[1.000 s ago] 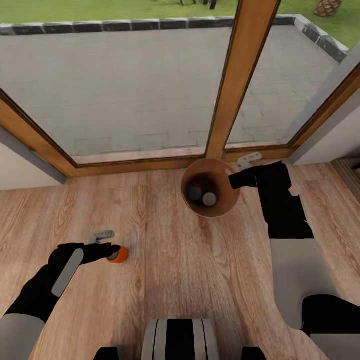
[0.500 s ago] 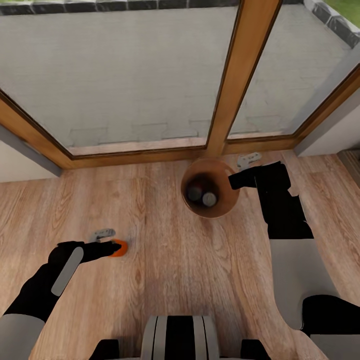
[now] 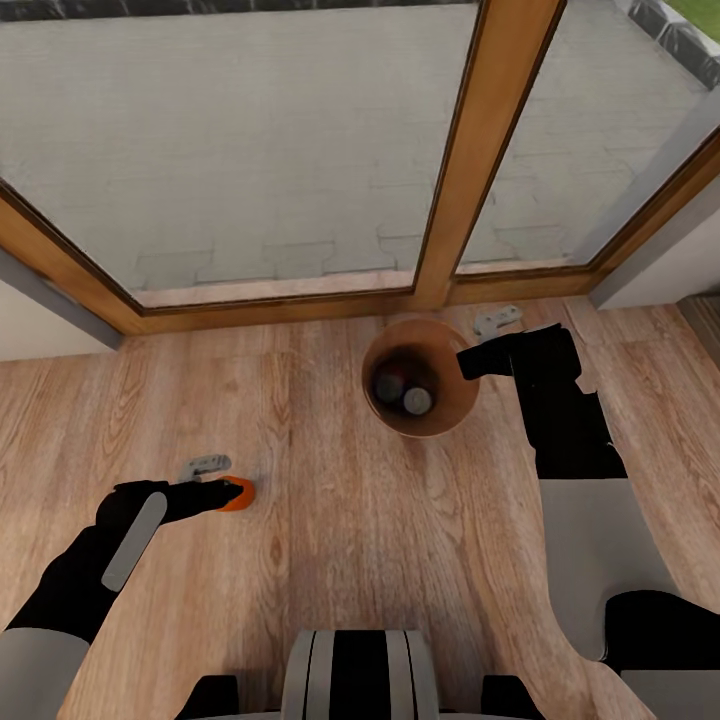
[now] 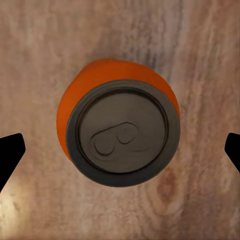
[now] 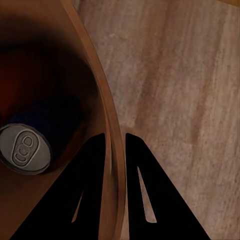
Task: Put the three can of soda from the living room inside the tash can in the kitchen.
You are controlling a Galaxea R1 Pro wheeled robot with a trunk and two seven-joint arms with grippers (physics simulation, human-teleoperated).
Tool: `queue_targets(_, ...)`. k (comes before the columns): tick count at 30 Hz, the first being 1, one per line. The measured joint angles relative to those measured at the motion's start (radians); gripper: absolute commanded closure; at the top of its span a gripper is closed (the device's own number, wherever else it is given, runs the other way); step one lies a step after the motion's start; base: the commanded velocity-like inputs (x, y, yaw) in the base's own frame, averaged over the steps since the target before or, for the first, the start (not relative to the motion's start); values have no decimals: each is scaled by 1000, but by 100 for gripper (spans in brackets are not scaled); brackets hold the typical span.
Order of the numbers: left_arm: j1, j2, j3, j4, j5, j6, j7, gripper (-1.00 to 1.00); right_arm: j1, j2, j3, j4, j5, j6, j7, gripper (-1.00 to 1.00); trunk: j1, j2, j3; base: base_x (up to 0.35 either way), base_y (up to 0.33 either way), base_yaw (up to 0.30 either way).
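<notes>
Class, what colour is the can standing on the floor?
Orange can with a grey top, clearest in the left wrist view.

Light wood plank floor (image 3: 330, 520), orange soda can (image 3: 238, 494) standing, round bin (image 3: 452, 415)

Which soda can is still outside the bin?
The orange soda can with the grey top, standing upright on the wood plank floor between the left tool's open fingers. The other two cans sit inside the round wood-lined bin.

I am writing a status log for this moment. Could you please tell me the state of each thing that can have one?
orange can: upright on the floor, not gripped.
left gripper: open, fingers on either side of the orange can.
trash can: upright, two cans inside.
right gripper: shut on the trash can's rim.
</notes>
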Motion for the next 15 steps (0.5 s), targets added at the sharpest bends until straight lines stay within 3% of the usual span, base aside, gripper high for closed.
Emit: queue_targets(15, 1, 0, 0, -15, 0, 1, 0, -100, 2, 0, 1, 0, -1, 2, 1, 100, 1, 0, -8, 0, 0, 0)
